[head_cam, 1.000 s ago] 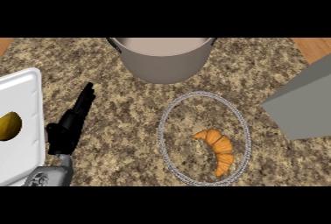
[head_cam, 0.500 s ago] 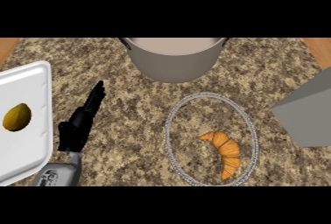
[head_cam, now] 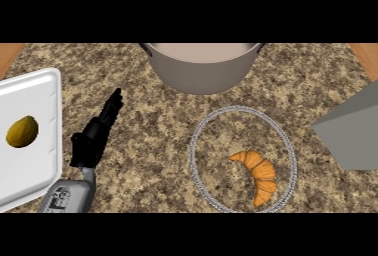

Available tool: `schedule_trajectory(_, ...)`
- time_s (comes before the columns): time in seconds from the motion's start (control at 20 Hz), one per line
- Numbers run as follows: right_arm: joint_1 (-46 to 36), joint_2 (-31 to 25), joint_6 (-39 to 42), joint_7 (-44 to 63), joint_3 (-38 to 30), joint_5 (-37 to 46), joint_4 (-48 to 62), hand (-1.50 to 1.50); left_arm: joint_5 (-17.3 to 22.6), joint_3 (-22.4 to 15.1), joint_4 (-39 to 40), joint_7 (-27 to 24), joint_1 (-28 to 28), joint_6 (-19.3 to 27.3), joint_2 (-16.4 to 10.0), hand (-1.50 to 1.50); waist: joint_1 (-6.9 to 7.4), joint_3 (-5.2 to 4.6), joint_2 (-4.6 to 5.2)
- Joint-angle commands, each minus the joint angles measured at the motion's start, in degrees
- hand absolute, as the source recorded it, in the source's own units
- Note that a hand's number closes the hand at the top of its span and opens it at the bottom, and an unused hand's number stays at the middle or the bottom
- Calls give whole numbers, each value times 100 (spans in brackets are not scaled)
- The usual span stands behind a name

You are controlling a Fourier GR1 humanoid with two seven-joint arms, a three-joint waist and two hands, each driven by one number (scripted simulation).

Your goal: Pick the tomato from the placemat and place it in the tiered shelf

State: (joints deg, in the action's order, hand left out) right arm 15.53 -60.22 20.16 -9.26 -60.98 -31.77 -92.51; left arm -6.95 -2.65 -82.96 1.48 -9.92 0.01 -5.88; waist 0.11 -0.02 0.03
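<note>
Since the earlier frame the whole scene has slid rightward in the head view, so more of the white rectangular tray [head_cam: 40, 100] shows. The black left hand [head_cam: 92, 140] now sits a little further in over the speckled stone table [head_cam: 148, 175].

Its fingers are straight and pressed together, pointing away from the robot, and it holds nothing. The right hand is out of view.

No tomato can be seen. Just left of the hand, the tray carries a yellow oval fruit [head_cam: 22, 131]. To its right, a wire-rimmed oval ring [head_cam: 192, 155] encloses an orange croissant [head_cam: 258, 172]. Ahead and to the right stands a grey round pot [head_cam: 201, 70]. Far right, a grey slanted block [head_cam: 354, 132] may be part of the tiered shelf.

I judge the task barely begun: nothing is grasped, and finding, lifting and shelving all remain.
</note>
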Motion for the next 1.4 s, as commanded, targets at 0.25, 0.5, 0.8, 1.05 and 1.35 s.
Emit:
schedule_trajectory(0.25, -1022, -65, -801, -184, 952, 1203, 106, 150, 187, 301, 335, 176, -499, -250, -141, 0, 6, 0, 9)
schedule_trajectory(0.5, -1830, 202, -1357, -916, 1857, 1749, 515, 150, -29, 16, -147, -63, 98, -141, -14, 0, 71, 1, 8)
schedule_trajectory(0.8, -2582, 739, -1176, -405, 2248, 822, 930, 150, -57, 20, -116, 138, -71, -38, 80, 0, 113, 1, 12)
schedule_trajectory(1.05, -3346, 490, -984, -801, 2568, 1025, 2005, 150, -116, 146, 581, -356, -247, -21, 116, 0, 40, 0, 16)
schedule_trajectory(1.35, -3828, 416, -883, -1140, 2827, 1334, 2791, 150, 15, 222, -177, -124, 257, -298, -155, 0, 45, 1, 2)
